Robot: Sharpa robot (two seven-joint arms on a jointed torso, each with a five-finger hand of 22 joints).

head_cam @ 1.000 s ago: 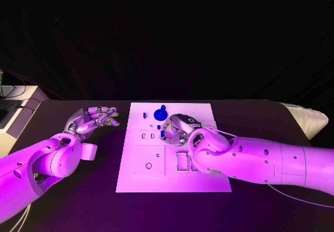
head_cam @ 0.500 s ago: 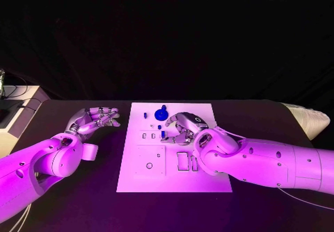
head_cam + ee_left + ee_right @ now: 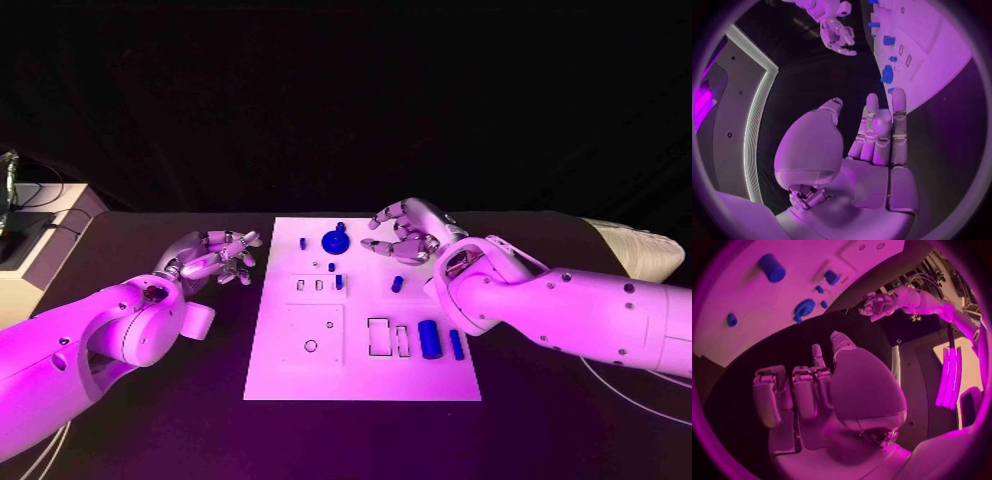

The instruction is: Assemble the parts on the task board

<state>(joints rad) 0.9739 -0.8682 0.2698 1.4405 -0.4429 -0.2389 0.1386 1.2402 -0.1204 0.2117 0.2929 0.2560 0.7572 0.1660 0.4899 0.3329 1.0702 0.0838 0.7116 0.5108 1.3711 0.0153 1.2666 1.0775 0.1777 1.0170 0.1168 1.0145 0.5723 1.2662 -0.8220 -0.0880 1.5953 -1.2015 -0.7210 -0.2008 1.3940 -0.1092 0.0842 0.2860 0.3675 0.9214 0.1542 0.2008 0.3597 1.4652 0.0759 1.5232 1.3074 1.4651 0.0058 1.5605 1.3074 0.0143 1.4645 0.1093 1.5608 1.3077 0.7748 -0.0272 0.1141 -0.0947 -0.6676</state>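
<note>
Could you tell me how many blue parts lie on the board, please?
7: gear, peg left of it, two pegs nearer, one mid-board, two cylinders near the right edge; others may be hidden.

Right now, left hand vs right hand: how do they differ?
The left hand hovers over the black table beside the task board; the right hand hangs over the board's far right corner. The left hand's fingers are spread straighter; the right hand's curl more. Both hold nothing.
</note>
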